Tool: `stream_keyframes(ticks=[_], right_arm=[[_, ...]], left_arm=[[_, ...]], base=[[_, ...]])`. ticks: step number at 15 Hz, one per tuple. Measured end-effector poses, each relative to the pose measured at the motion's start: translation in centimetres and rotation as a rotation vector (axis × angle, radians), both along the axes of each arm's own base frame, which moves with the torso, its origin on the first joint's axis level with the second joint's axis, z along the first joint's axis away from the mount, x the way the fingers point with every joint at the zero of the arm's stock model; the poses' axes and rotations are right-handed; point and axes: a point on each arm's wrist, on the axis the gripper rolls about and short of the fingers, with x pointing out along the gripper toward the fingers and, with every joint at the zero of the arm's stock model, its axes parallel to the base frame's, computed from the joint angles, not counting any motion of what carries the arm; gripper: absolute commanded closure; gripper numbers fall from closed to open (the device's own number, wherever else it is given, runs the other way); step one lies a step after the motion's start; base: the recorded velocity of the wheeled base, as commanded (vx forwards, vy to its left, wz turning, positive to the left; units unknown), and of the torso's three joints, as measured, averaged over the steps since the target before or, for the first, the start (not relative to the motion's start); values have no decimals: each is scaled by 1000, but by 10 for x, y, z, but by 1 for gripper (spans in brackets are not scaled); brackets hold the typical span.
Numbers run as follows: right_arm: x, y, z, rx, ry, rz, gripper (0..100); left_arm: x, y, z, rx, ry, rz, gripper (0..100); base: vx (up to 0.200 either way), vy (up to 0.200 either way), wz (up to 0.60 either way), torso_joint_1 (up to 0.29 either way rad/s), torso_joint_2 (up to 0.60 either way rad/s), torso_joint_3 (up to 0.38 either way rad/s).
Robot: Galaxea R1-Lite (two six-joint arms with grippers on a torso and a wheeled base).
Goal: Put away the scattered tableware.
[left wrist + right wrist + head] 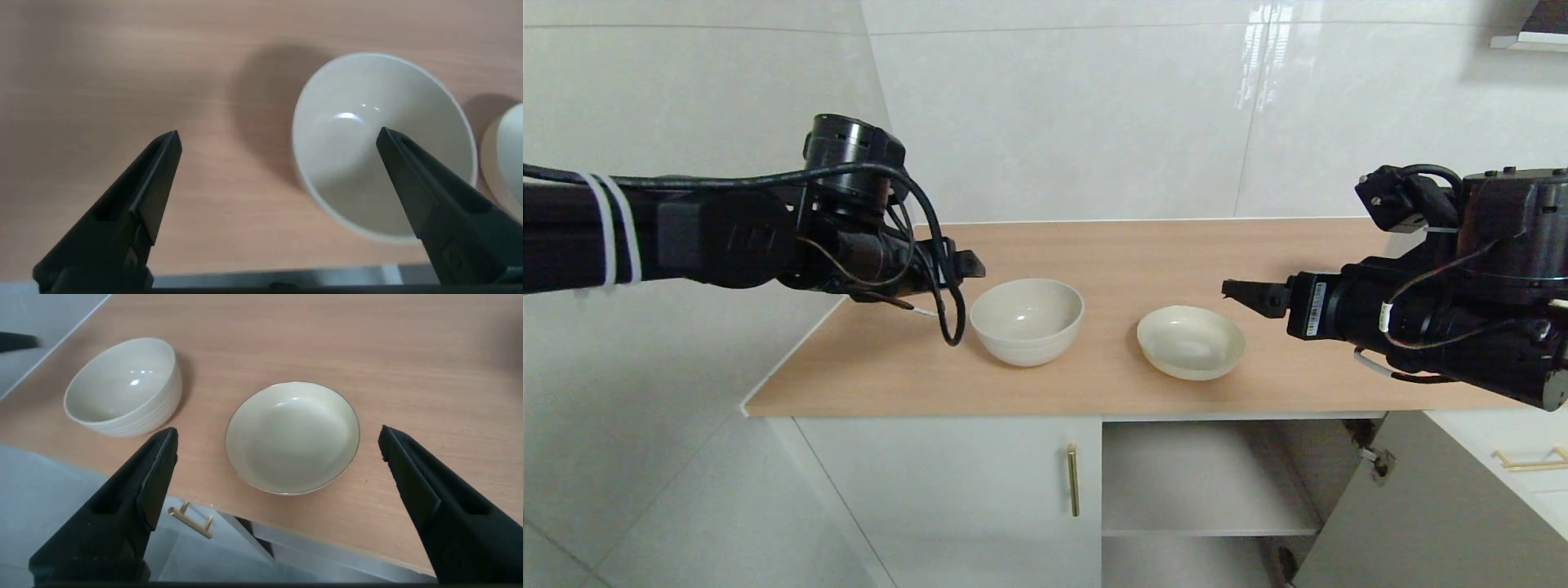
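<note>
Two cream pieces sit on the wooden counter (1143, 253): a deep bowl (1027, 320) to the left and a shallow dish (1191, 341) to the right. My left gripper (968, 265) hovers just left of the deep bowl, above the counter. In the left wrist view the gripper (278, 135) is open wide, and the deep bowl (384, 167) lies under one finger. My right gripper (1241, 294) hangs just right of the shallow dish. The right wrist view has that gripper (276, 433) open above the shallow dish (292, 437), with the deep bowl (122, 385) farther off.
Below the counter, the right cabinet door (1364, 506) stands open, showing a bare white shelf (1201, 482). The left door (947, 490) is closed, with a gold handle (1072, 479). A tiled wall runs behind the counter, and the counter's left edge drops to the floor.
</note>
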Motion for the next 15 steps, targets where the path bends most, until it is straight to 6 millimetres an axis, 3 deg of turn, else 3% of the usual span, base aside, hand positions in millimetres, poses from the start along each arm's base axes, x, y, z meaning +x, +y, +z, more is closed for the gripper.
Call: stream_keyframes(ticks=[10, 11, 15], right_arm=[[0, -1, 0, -1, 1, -4, 0], [-1, -1, 0, -1, 0, -4, 0], [-1, -1, 0, 2, -4, -3, 0]], left_arm=[[32, -18, -44, 23, 115, 40, 0], [33, -18, -45, 24, 117, 42, 100], [36, -19, -50, 24, 128, 43, 100]], base=[[0, 0, 0, 0, 0, 0], [0, 0, 0, 0, 0, 0], [0, 0, 0, 0, 0, 0]])
